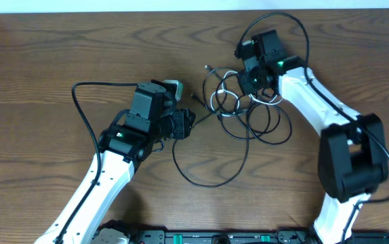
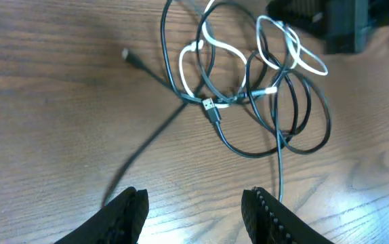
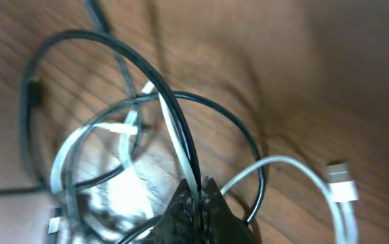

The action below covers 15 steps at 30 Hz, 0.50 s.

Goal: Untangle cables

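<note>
The cables [image 1: 245, 112] lie as a tangle of thin black and white loops at the table's middle right. A long black strand [image 1: 208, 177] loops out toward the front. My right gripper [image 1: 255, 85] sits on the tangle's upper right and is shut on a black and a white strand [image 3: 181, 146]; a white plug end [image 3: 340, 181] shows at the right. My left gripper [image 1: 186, 123] is open and empty, just left of the tangle. In the left wrist view the tangle [image 2: 249, 95] lies ahead of its fingers [image 2: 194, 213], with a small plug [image 2: 209, 106] at the knot.
The wooden table [image 1: 45, 61] runs to a pale wall edge at the back. A thick black arm cable [image 1: 79, 102] arcs left of my left arm. The right arm's body [image 1: 350, 159] stands at the right. A dark rail [image 1: 208, 237] runs along the front edge.
</note>
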{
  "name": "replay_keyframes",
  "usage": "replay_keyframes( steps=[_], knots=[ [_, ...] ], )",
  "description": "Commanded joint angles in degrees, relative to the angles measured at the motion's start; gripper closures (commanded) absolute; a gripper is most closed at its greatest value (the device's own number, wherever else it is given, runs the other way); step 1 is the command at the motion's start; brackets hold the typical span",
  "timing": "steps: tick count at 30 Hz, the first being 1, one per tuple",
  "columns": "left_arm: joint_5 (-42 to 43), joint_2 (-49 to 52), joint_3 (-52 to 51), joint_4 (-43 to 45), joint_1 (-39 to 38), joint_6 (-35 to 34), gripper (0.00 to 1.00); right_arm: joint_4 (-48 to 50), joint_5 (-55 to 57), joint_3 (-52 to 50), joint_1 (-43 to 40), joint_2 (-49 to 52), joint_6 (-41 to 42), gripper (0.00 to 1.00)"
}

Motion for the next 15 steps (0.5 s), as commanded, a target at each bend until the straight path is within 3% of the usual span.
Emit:
replay_keyframes(
  steps=[1,8,15],
  knots=[
    [-0.17,-0.57,1.14,0.11,0.20,-0.07,0.50,0.57,-0.79,-0.13,-0.13,-7.13,1.05,0.99],
    [-0.15,-0.57,1.14,0.09,0.20,-0.09,0.50,1.84,-0.79,-0.09,-0.13,-18.51,1.01,0.99],
    [-0.15,-0.57,1.14,0.07,0.20,-0.28,0.50,-6.73,-1.05,-0.15,-0.02,-17.33,0.52,0.99]
  ],
)
